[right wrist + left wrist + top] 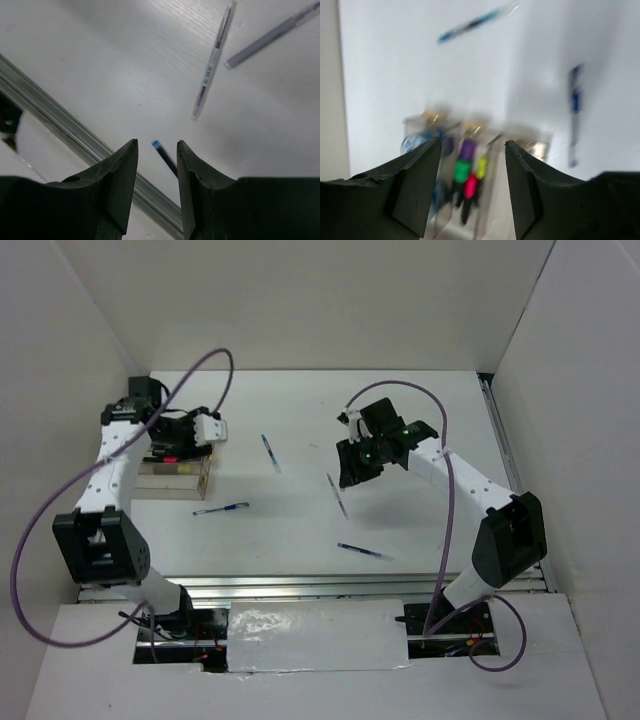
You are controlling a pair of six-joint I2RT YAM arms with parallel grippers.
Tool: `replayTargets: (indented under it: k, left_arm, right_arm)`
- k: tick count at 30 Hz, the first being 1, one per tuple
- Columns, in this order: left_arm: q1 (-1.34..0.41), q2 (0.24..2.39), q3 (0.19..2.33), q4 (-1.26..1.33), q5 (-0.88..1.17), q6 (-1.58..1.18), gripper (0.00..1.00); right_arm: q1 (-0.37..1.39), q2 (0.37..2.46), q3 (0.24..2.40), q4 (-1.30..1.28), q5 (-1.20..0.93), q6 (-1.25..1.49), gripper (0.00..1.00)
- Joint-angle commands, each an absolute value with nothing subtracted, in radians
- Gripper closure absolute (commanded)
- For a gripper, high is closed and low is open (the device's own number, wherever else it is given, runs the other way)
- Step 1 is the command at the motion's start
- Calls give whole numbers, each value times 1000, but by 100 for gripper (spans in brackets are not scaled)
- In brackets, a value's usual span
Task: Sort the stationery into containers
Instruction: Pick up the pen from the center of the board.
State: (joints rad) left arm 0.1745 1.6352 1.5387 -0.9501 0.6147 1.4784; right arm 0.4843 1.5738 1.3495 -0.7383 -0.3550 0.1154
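The clear organizer box [178, 480] sits at the left side of the white table [300, 530], under the left arm. The left gripper [203, 431] hangs above the box's far edge with its dark fingers [420, 180] spread and nothing between them. The left wrist view is blurred, but through that gap it shows the compartments. One holds a cluster of highlighters with a purple cap [467, 149], a green cap [461, 171], a pink cap [470, 186] and a yellow cap [481, 167]. A round blue patterned tub [413, 142] sits in the compartment to their left. Four thin blue pens lie loose on the table, well apart from one another. One [270, 452] is beyond the box towards the middle, and another [221, 508] is just in front of the box. A third [337, 494] is near the centre, and a fourth [364, 551] is close to the metal rail [330, 583] at the near edge. The right gripper [352, 468] is raised over the centre of the table, just beside the third pen. Its jaws are parted and hold nothing. In the right wrist view, one pen's blue tip [157, 145] shows through the gap, lying on the table beside the rail. Two more pens [212, 60] [272, 35] lie farther off.
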Motion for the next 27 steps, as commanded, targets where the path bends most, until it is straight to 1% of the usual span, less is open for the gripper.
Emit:
replayTargets:
  k: [1, 2, 5, 8, 13, 17, 22, 27]
  left_arm:
    - [63, 1493, 1369, -946, 665, 1296, 34]
    - [42, 1471, 1267, -908, 648, 1261, 34]
    - [-41, 1420, 1133, -802, 585, 1183, 34]
    - [-93, 1452, 1095, -778, 568, 1100, 35]
    - [-173, 1508, 1057, -666, 477, 993, 36]
    - [-202, 1601, 1075, -644, 428, 950, 39]
    - [-195, 1702, 1097, -632, 361, 937, 42]
    - [-169, 1733, 1098, -621, 325, 946, 43]
  right_arm:
    - [503, 1505, 1266, -822, -223, -69, 56]
    - [518, 1502, 1250, -833, -201, -93, 57]
    - [540, 1514, 1220, -871, -149, -158, 58]
    - [555, 1525, 1203, -899, -132, -189, 58]
    - [606, 1537, 1163, -903, -97, -213, 59]
    - [615, 1536, 1149, -897, -92, -213, 59]
    - [626, 1546, 1135, -925, -95, -253, 60]
    - [650, 1546, 1092, -920, -92, -291, 60]
